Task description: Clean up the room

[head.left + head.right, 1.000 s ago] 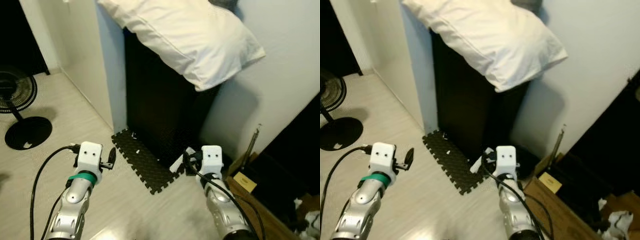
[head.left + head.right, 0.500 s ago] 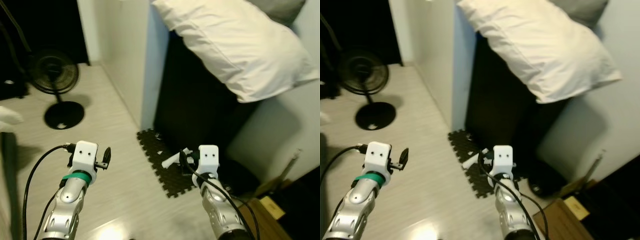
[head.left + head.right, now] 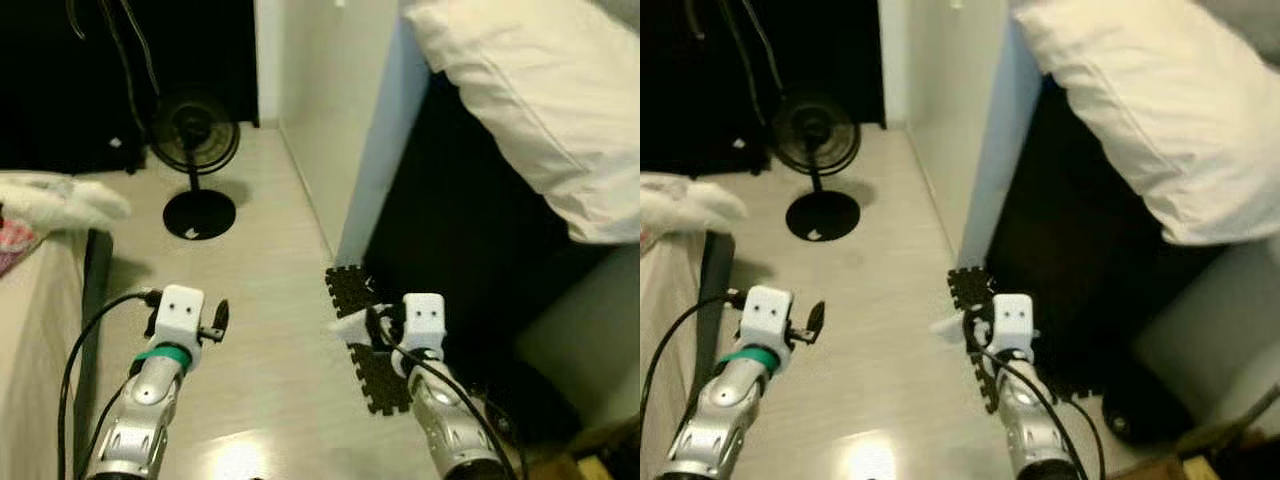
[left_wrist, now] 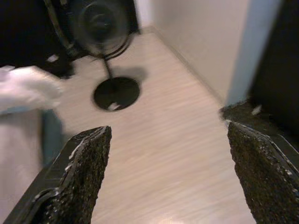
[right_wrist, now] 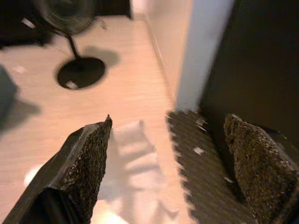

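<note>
Standing here, I see both arms held out over the pale wood-look floor (image 3: 270, 260), nothing in the left one. Well off to the outer side of the left jaws (image 4: 168, 179) lies the edge of a bed with rumpled white bedding (image 3: 60, 200). Those jaws stand released, spread wide with bare floor between them. Ahead of them, well apart, a black pedestal fan with a round base (image 3: 195, 150) stands on the floor.

The right jaws (image 5: 168, 172) are released too. From them hangs a crumpled white scrap, paper or thin cloth (image 5: 135, 156), above the floor and a black interlocking foam mat (image 5: 198, 172) that carries a few white crumbs. That scrap looks like the nearest thing to tidy. I judge it light, soft and easily crushed, so a gentle pinch seems best. Beyond the mat stands a tall dark cabinet (image 3: 450, 230), and a large white pillow (image 3: 530, 100) droops over its top, soft and bulky.
</note>
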